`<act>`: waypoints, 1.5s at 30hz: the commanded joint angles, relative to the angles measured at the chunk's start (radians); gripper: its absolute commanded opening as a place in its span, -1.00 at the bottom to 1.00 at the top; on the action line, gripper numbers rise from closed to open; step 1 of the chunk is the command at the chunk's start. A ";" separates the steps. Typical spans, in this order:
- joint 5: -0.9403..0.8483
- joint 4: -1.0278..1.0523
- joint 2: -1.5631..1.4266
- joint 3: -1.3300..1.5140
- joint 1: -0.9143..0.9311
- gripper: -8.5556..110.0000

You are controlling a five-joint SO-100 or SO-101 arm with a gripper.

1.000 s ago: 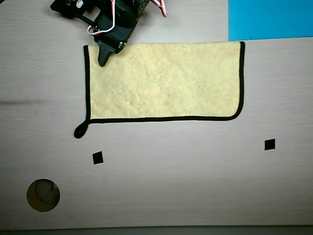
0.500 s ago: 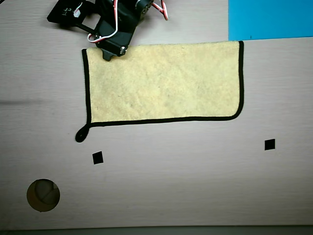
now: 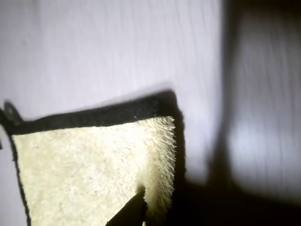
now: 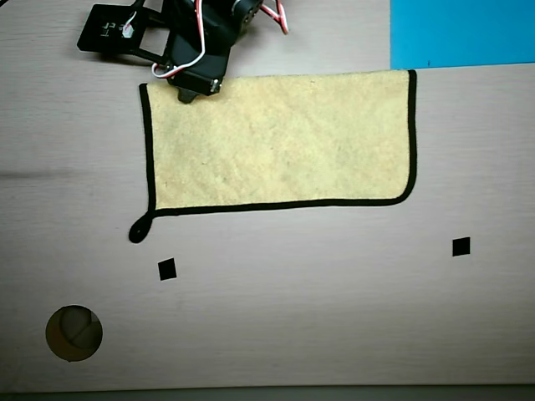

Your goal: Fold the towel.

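The pale yellow fuzzy towel (image 4: 284, 142) lies flat on the table as a wide rectangle. Black edging runs along its left, bottom and right sides, and a black loop (image 4: 138, 230) sits at its lower left corner. My gripper (image 4: 188, 92) is at the towel's top edge near the upper left corner. In the wrist view the towel (image 3: 84, 165) fills the lower left, with its loop (image 3: 10, 112) at the far left. A dark fingertip of my gripper (image 3: 141, 207) presses into the towel's fuzzy edge, which curls around it. The other finger is hidden.
A blue sheet (image 4: 460, 33) lies at the top right, touching the towel's upper right corner. Two small black square marks (image 4: 167, 269) (image 4: 461, 246) sit on the wooden table below the towel. A round hole (image 4: 73, 332) is at the lower left. The arm's gripper end is at the top left.
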State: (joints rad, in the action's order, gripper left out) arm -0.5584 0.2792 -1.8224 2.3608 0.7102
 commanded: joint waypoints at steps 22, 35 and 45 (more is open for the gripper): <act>-0.528 -0.011 -0.400 0.086 -0.058 -0.85; -0.828 0.035 -0.684 0.215 -0.167 -0.85; -0.897 0.161 -0.919 0.218 -0.310 -0.85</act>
State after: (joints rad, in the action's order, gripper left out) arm -1.4312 0.4019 -2.6461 2.5970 0.4556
